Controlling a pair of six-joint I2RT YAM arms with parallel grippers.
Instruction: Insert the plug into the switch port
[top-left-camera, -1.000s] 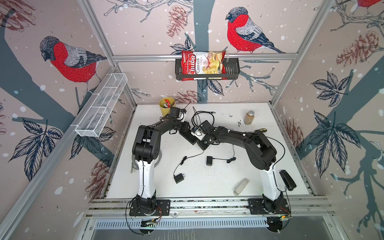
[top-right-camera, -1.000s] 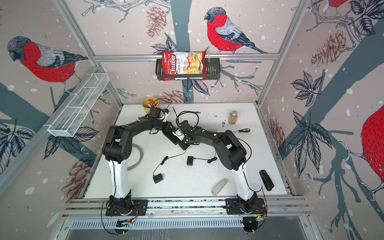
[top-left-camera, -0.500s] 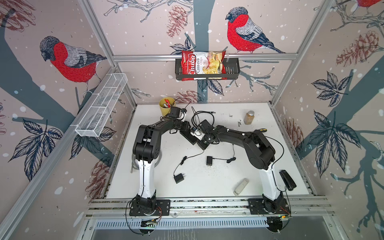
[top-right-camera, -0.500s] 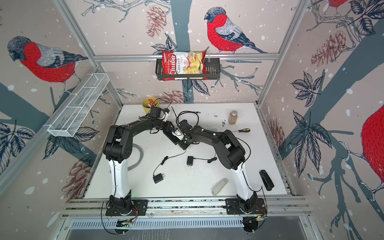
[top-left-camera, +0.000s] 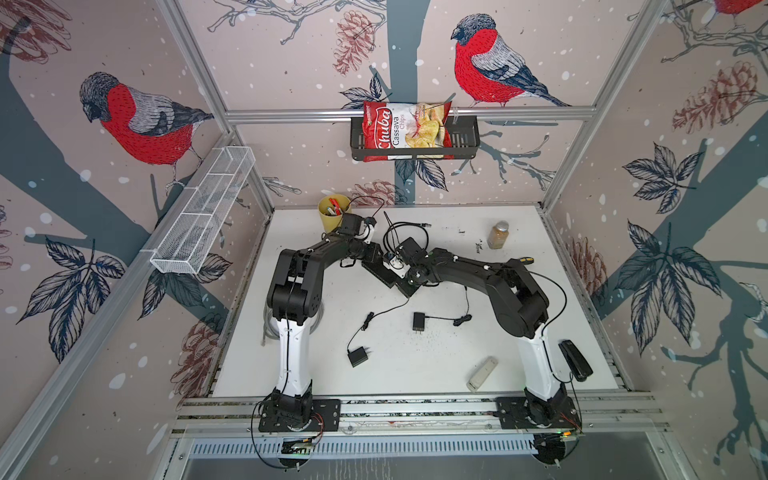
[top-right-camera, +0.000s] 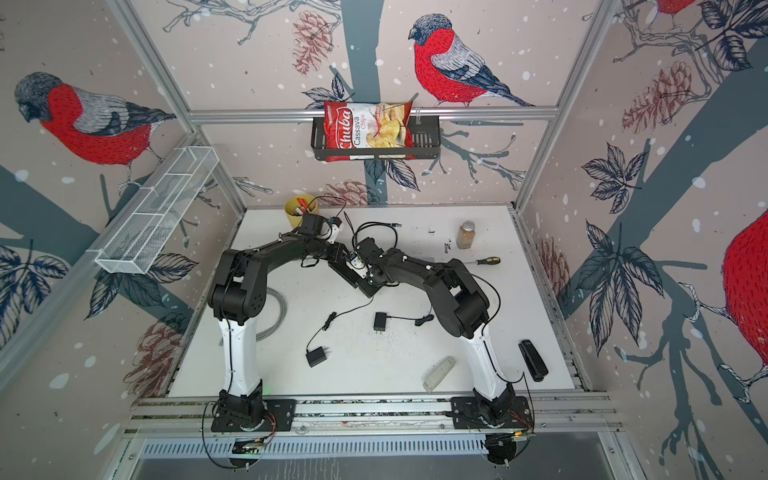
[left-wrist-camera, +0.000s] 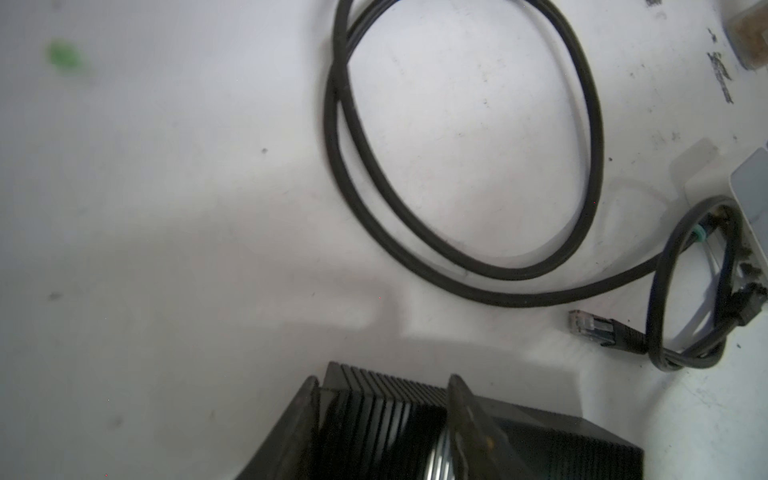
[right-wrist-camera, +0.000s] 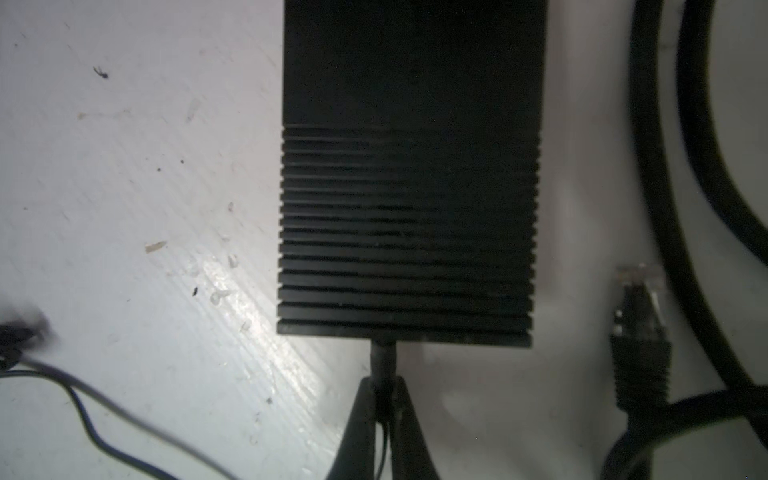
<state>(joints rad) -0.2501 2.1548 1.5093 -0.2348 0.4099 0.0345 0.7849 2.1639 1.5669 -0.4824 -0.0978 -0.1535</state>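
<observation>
The right tool (right-wrist-camera: 383, 392) is pinched narrow on the round black plug (right-wrist-camera: 383, 359). The plug stands nose-first against the middle of the near end face of the switch (right-wrist-camera: 409, 208), its barrel in line with the switch's long axis; how deep it sits I cannot tell. The switch lies flat on the desk (right-wrist-camera: 145, 187) between the two arms. The left tool (left-wrist-camera: 382, 386) hangs half spread over the far ribbed end; whether it presses there is unclear. The push should run straight along that axis, and the right arm is placed to make it.
</observation>
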